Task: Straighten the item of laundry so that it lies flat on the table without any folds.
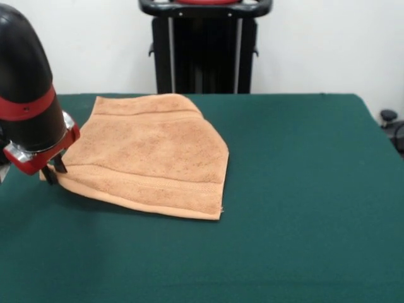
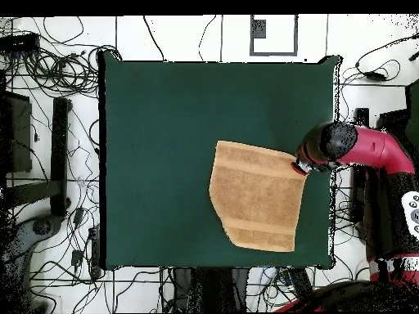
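At the towel's corner nearest the table edge, on the front view's left, I've got the red and black gripper [image 1: 53,170] down at cloth level. Two dark fingertips [image 1: 61,164] show under the silver wrist ring, standing at the hem of the light orange-tan terry-cloth hand towel [image 1: 154,154]. I can't tell from either view whether they've closed on the corner or just sit either side of it, so I won't call it a grasp.

My read of the step: pinch this corner and draw it outward to open the towel. To do it well I'd want the pads biting the hem only, not the dark green felt-covered table [image 1: 297,189] (felt drags, and a snag would pull the whole piece). Lift just clear, pull slow and low, away from the towel's middle, w/ the far side acting as anchor. Too high or too fast and the whole thing slides instead of unfolding.

Towel itself: sits toward the gripper's side of the table, well short of the opposite edge. Outline isn't square; one corner looks cut off on a slant, which I take as a corner folded under or over. Woven bands run near two ends. Surface mostly smooth, no big bunching, but not flat yet imo.
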Available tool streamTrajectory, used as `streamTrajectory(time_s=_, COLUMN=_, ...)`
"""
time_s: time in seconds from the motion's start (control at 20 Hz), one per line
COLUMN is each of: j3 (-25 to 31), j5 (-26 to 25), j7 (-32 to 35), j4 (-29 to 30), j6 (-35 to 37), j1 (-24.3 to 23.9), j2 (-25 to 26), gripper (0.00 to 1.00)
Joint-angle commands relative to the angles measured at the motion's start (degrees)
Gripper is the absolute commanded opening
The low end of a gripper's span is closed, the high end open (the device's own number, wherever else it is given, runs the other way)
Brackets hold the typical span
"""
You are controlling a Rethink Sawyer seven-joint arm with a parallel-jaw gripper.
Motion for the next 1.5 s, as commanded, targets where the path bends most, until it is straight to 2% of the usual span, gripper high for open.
streamTrajectory(time_s=0.05, j3=7.2, j5=-3.8, j7=-22.2, j4=-1.8, j6=-5.1, j1=0.9, j2=3.2, gripper=0.0)
streamTrajectory(time_s=0.8, j3=9.9, j5=-5.4, j7=-26.6, j4=-4.9, j6=-4.2, j1=0.7, j2=6.1, gripper=0.0)
streamTrajectory(time_s=1.5, j3=9.8, j5=-5.0, j7=-28.5, j4=-6.0, j6=-4.4, j1=1.6, j2=6.2, gripper=0.0)
